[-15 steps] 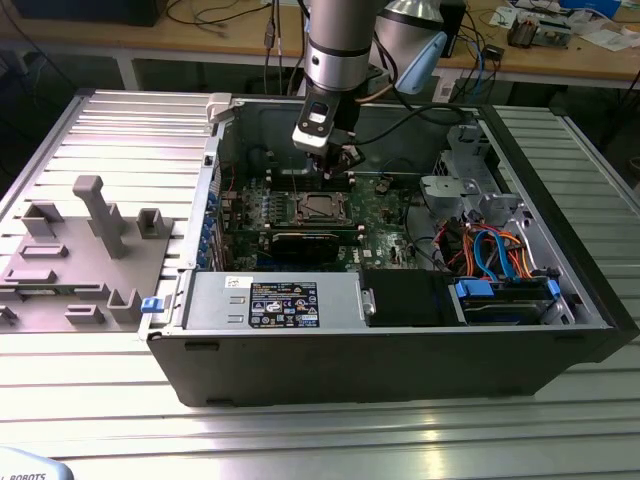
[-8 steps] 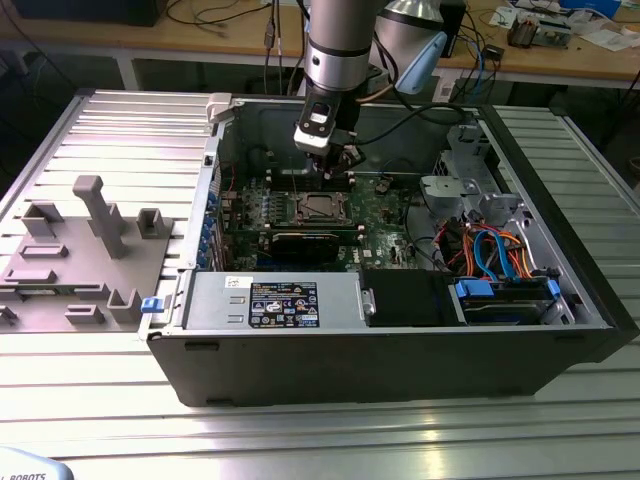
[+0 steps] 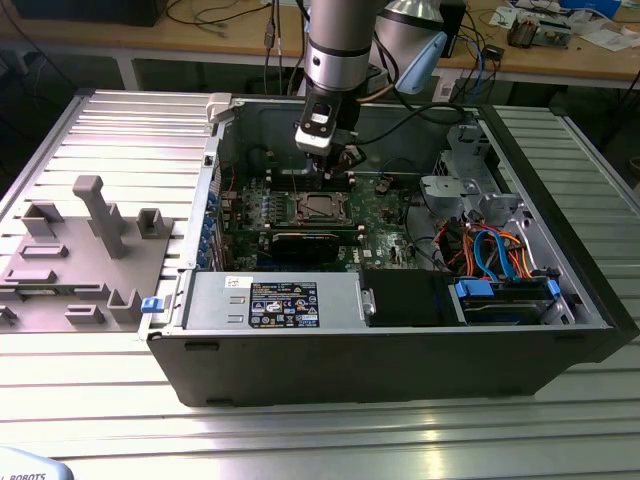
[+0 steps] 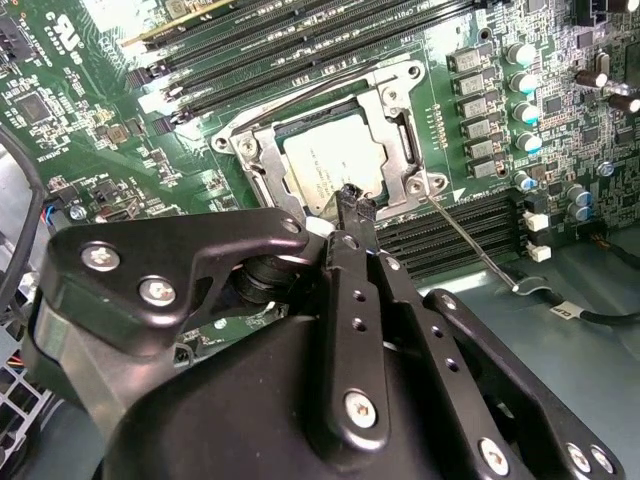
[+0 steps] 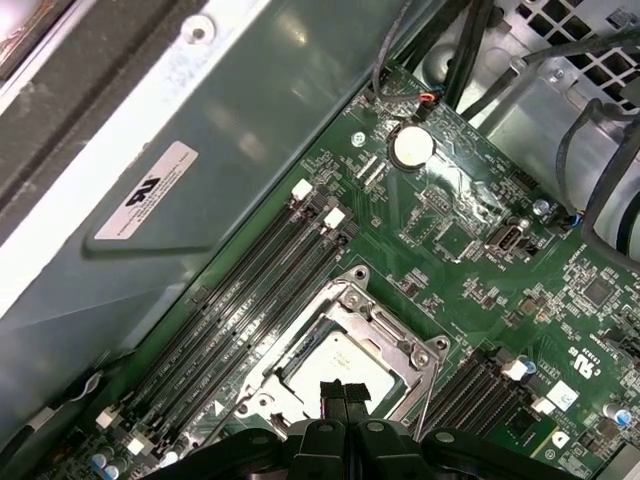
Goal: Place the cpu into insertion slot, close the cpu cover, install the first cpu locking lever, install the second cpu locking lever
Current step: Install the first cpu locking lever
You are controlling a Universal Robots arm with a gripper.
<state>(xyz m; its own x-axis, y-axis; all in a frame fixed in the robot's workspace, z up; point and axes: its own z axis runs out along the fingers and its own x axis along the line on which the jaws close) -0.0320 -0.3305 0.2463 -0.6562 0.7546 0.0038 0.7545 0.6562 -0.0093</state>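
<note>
The cpu lies flat in the insertion slot on the green board, its silver top showing through the square opening of the cpu cover. In both wrist views the cover rests down over the chip. A thin wire locking lever sticks out from the socket corner across the black memory slots. My gripper hangs just above the socket's edge, fingers pressed together and holding nothing. In the first wrist view its tips sit over the cpu, and the cover frames the chip.
The case walls enclose the board. Long black memory slots run on both sides of the socket. Capacitors stand beside it. Drive bays and coloured cables fill the exterior view's right. A grey fixture block stands outside the case.
</note>
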